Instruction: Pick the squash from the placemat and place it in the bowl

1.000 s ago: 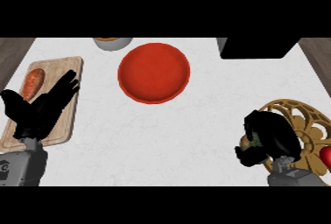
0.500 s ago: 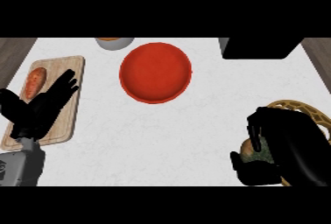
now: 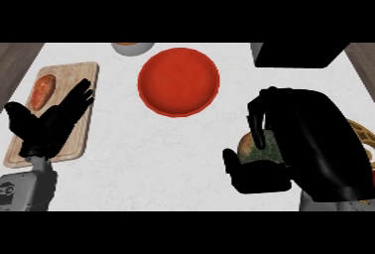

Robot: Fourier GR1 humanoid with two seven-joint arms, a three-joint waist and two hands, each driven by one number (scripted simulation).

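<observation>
Your right hand (image 3: 307, 149) at the lower right of the frame has its fingers and thumb curled round the squash (image 3: 258, 147), carrying it off the placemat (image 3: 360, 130) so it can go to the red bowl (image 3: 179, 81) at upper centre. The squash shows as a mottled green-and-tan lump, mostly hidden. Your left hand (image 3: 50, 124) rests open at lower left.
</observation>
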